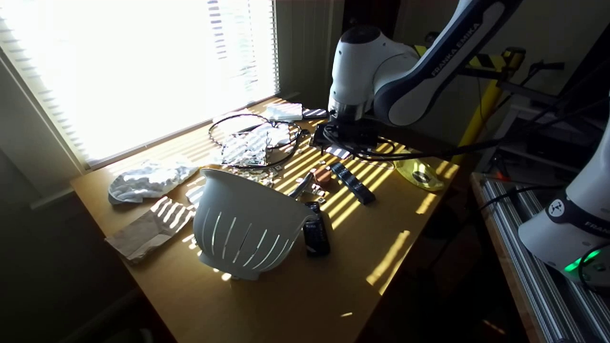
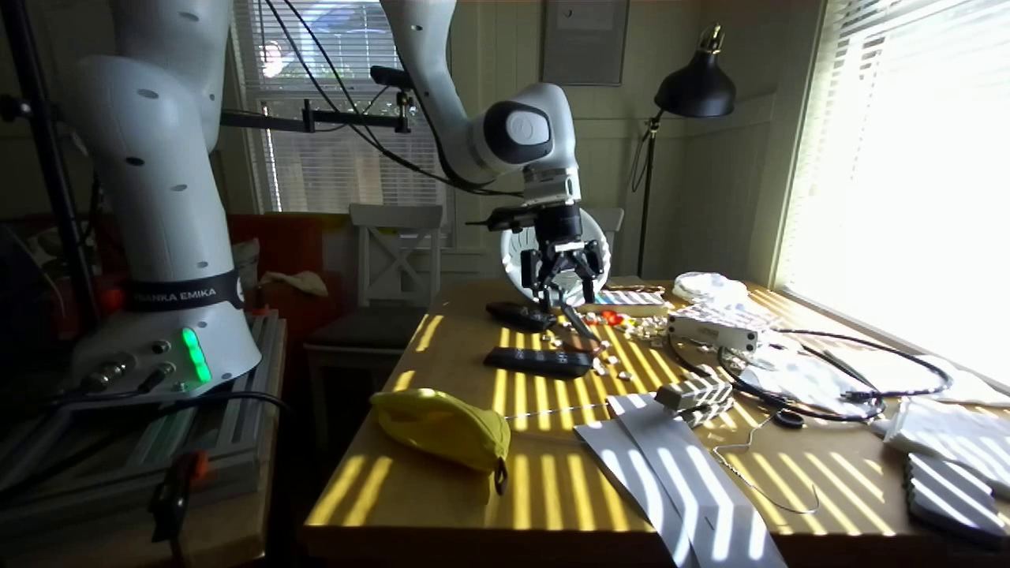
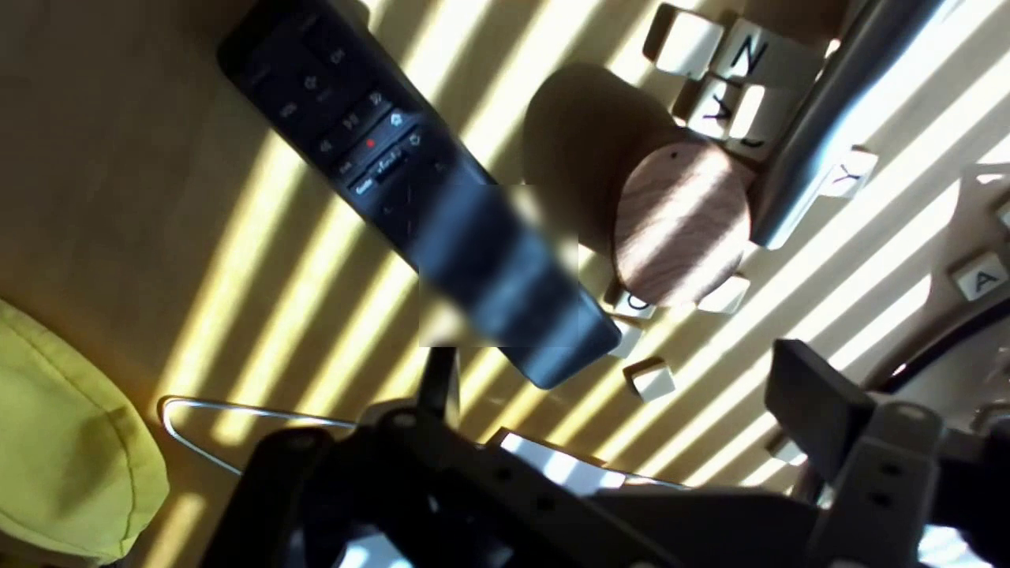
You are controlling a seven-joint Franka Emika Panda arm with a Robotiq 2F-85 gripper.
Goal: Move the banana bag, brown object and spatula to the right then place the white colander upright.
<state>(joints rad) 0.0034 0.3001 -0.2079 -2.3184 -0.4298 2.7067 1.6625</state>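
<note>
Nearest me, the white colander (image 1: 250,221) leans tipped on the table (image 1: 295,305), mouth slanting away from me. I'd judge it light, stiff and quick to skid; best pinched at the thin rim, one finger inside. Beyond it is probably the brown object (image 3: 682,229), round and woody, likely smooth, to be gripped across its sides, just beside what seems the slim, dark spatula (image 3: 844,118). Farther off lies the banana bag (image 2: 442,430), yellow, presumably soft: squeeze its middle. The gripper (image 3: 615,363) hangs above the table, fingers spread wide, holding nothing.
</note>
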